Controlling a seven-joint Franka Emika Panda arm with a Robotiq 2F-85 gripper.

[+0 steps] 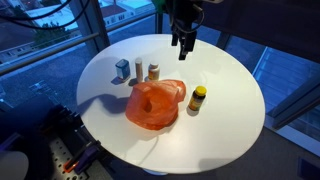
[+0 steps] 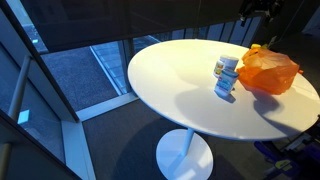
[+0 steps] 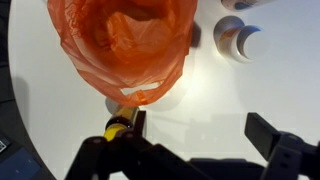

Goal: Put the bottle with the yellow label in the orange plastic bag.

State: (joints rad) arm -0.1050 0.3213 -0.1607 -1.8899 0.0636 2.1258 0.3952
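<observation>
Hovering above the far part of the table (image 1: 232, 112), the gripper (image 1: 184, 42) has its jaws spread wide and holds nothing. The bottle with the yellow label (image 1: 198, 98) stands upright on the table, yellow cap up, just beside the orange bag (image 1: 153, 104), lower and nearer the camera than the hand. Its long axis is vertical, so a grip from above looks called for. In the wrist view the bottle (image 3: 118, 127) sits off to one side, at the bag's (image 3: 125, 45) edge, not between the jaws, so I judge the hand must shift that way before it comes down. A finger (image 3: 128, 150) covers part of the bottle there, and bottle and bag do not touch. In an exterior view the bag (image 2: 268, 70) hides the bottle; only its cap and the other bottles (image 2: 226, 75) show
</observation>
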